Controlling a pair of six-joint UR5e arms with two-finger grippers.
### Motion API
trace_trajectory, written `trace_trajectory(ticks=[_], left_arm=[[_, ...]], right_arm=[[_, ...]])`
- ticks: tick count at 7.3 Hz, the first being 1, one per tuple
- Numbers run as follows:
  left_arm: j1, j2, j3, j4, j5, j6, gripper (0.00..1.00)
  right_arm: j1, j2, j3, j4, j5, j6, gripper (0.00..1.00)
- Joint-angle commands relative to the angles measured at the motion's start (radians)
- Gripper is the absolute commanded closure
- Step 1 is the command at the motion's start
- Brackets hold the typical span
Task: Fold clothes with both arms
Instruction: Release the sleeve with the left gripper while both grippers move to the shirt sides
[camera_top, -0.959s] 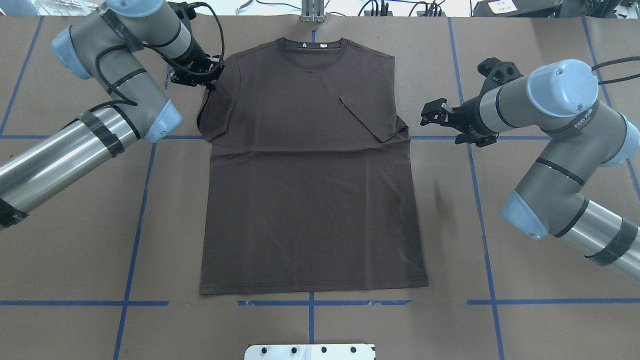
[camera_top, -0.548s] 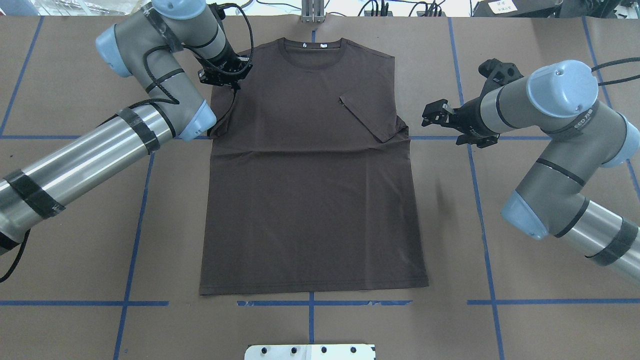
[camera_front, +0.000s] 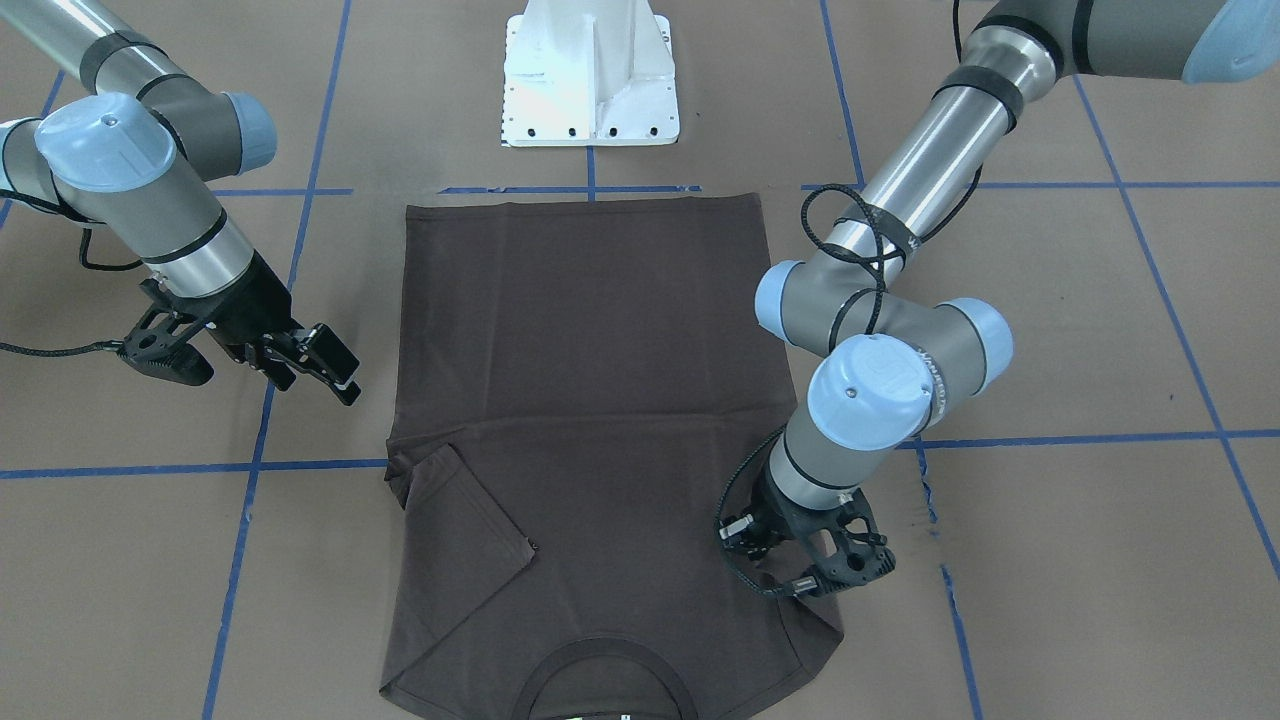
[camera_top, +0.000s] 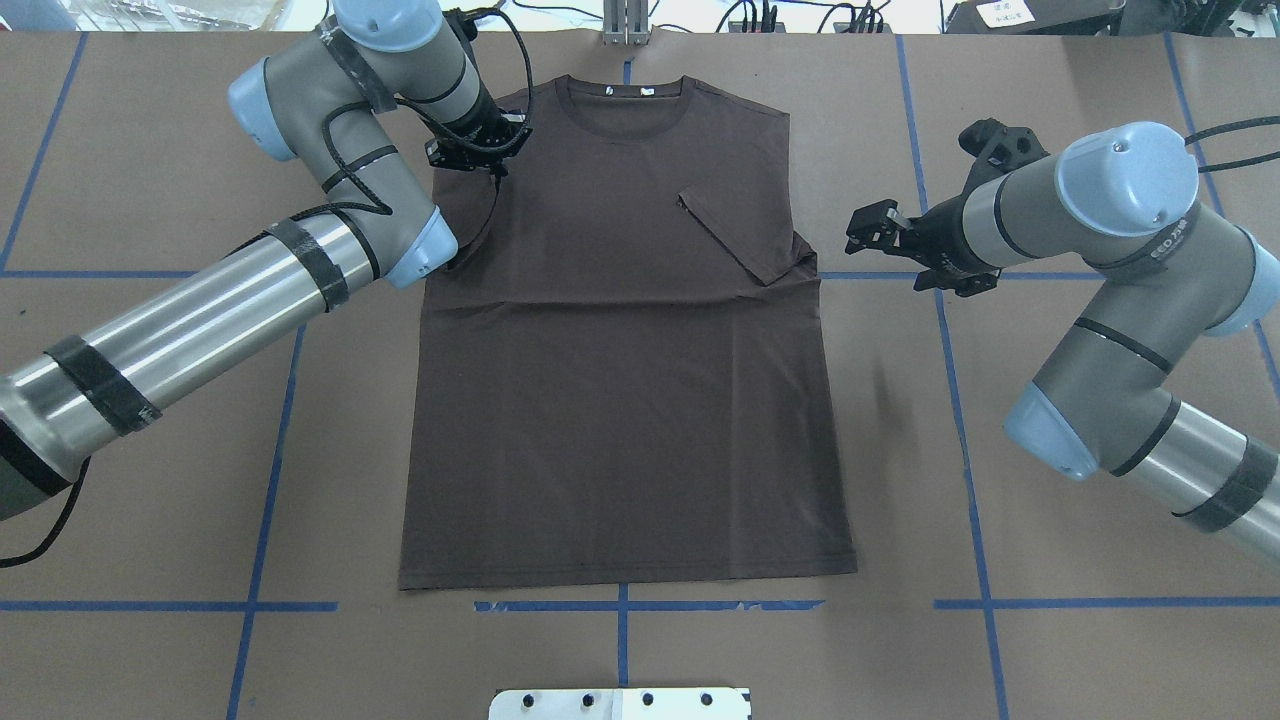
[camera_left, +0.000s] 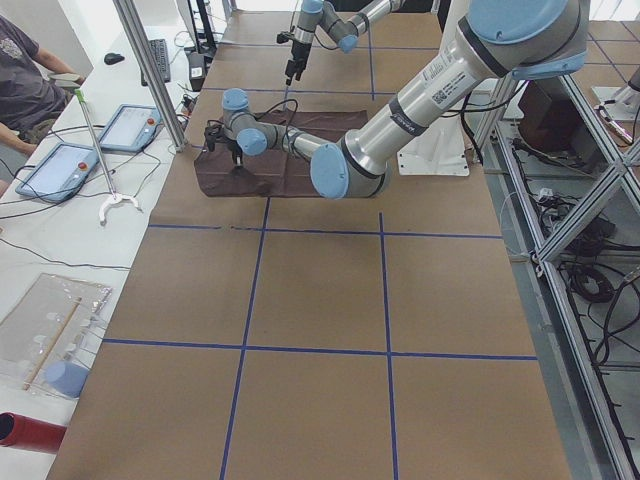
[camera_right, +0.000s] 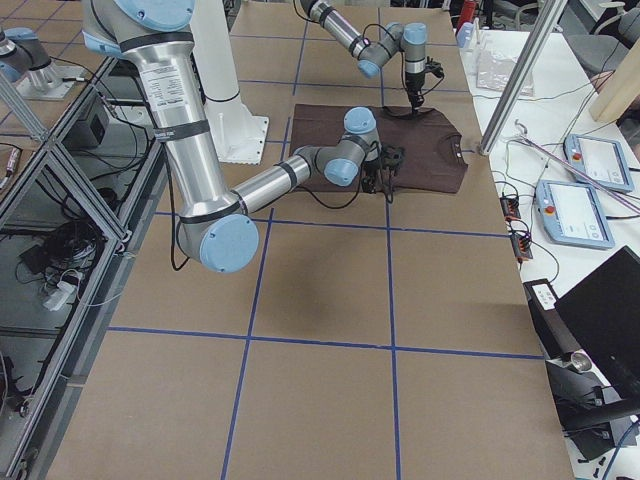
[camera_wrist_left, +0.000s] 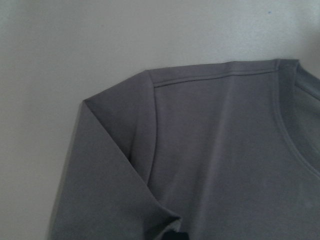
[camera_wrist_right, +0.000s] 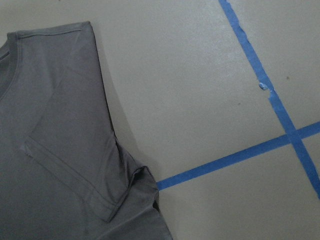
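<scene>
Since a second ago the left tool (camera_top: 488, 162) has swung inward over the shirt (camera_top: 620, 400), which lies flat mid-bench (camera_top: 1080, 620), collar away from the robot. It looks clamped on the left sleeve (camera_top: 468, 220), drawing it across the chest to mirror the right sleeve (camera_top: 740, 235), already folded in. Right tool (camera_top: 865, 228) hovers agape just beside the shirt, clear of the fold.

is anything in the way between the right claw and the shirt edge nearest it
Nothing visible. The right claw hangs open just off the T-shirt, beside its folded-in sleeve, with only bare table between them.
</scene>
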Motion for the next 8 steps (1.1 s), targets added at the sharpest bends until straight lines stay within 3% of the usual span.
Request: trace_trajectory(ticks=[1, 2, 4, 6, 7, 8], left_arm=[[0.043, 0.032, -0.085, -0.001, 0.002, -0.036, 0.34], [0.043, 0.047, -0.133, 0.002, 0.002, -0.052, 0.00], [0.043, 0.099, -0.270, 0.013, -0.009, -0.138, 0.00], [0.054, 0.304, -0.585, 0.012, -0.012, -0.164, 0.00], [0.069, 0.402, -0.722, 0.012, -0.006, -0.164, 0.00], [0.089, 0.499, -0.819, 0.006, 0.003, -0.161, 0.00]], right_arm=[[0.000, -0.001, 0.000, 0.002, -0.011, 0.001, 0.00], [-0.001, -0.001, -0.002, 0.001, -0.014, 0.003, 0.00], [-0.008, 0.013, 0.006, -0.004, -0.017, 0.031, 0.00], [-0.084, -0.009, 0.079, -0.017, -0.020, 0.215, 0.00], [-0.194, -0.079, 0.189, -0.101, -0.098, 0.262, 0.00], [-0.363, -0.136, 0.313, -0.207, -0.293, 0.291, 0.00]])
